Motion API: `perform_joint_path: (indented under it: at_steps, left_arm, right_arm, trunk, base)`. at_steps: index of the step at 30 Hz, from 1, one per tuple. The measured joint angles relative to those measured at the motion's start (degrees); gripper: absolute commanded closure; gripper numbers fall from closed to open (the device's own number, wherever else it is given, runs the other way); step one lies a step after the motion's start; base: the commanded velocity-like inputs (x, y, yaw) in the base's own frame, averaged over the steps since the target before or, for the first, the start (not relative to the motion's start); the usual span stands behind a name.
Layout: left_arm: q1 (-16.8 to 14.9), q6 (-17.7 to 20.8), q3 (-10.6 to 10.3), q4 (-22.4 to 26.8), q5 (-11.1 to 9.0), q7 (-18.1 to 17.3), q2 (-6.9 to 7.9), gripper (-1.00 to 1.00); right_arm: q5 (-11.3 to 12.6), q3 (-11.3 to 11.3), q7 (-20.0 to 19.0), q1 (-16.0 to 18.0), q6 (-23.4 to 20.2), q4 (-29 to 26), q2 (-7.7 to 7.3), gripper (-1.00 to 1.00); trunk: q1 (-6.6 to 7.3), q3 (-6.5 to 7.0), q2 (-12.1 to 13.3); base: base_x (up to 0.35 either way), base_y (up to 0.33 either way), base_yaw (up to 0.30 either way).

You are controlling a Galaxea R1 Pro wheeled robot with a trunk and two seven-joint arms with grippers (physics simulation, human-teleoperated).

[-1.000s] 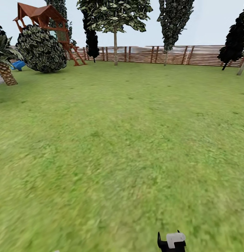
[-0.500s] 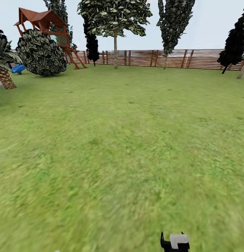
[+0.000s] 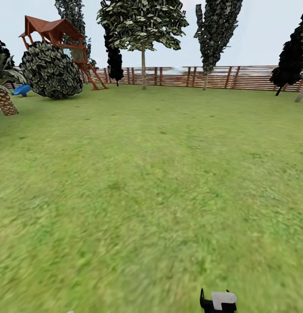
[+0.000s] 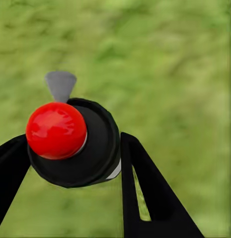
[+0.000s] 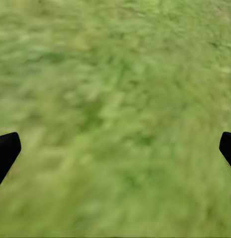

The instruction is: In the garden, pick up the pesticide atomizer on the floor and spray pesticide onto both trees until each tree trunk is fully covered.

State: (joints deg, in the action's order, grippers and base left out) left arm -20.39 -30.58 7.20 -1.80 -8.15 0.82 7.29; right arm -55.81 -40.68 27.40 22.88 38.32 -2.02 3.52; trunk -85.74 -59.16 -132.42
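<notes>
The pesticide atomizer (image 4: 70, 141), a small black bottle with a red top, sits between the two black fingers of my left gripper (image 4: 75, 148), which is shut on it above grass. My right gripper (image 5: 115, 148) is open over the lawn with nothing between its fingers. Part of my right arm (image 3: 218, 301) shows at the bottom of the head view. Far ahead by the fence stands a tree with a broad blocky crown and a bare tree trunk (image 3: 143, 65). A leaning trunk (image 3: 301, 91) shows at the right edge. The stone floor just shows at the far left edge of the head view.
Open green lawn (image 3: 151, 182) stretches ahead to a brown slat fence (image 3: 238, 77). A wooden playhouse (image 3: 55, 32), a round bush (image 3: 51, 71), a blue slide (image 3: 21, 90) and a palm plant (image 3: 3, 98) stand at the far left. Narrow dark trees (image 3: 114, 58) line the fence.
The whole head view has shifted: fence, playhouse and trees sit a little lower in the picture, so the camera has moved. Nothing in the garden itself has changed.
</notes>
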Motion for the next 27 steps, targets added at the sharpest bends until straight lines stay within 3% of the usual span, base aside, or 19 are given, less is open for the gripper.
perform_joint_path:
  at_steps: [8, 23, 27]
  left_arm:
    - [0.0, 0.0, 0.0, 0.0, 0.0, 0.0, 0.00, 1.00]
    - [0.0, -0.1, 0.0, 0.0, 0.0, 0.0, 0.00, 1.00]
    - [0.0, 0.0, 0.0, 0.0, 0.0, 0.0, -0.05, 1.00]
  right_arm:
    - [-0.1, 0.1, -0.1, 0.0, 0.0, 0.1, 0.08, -1.00]
    - [-0.5, 0.3, -0.1, 0.0, -0.1, 0.0, -0.01, -1.00]
    - [-0.4, 0.2, -0.1, 0.0, -0.1, 0.1, 0.08, -1.00]
  trunk:
    - [0.00, 0.65, 0.0]
    - [0.00, 0.70, 0.0]
    - [0.00, 0.70, 0.0]
  base:
    - [0.336, 0.000, 0.000]
    - [0.336, 0.000, 0.000]
    - [0.336, 0.000, 0.174]
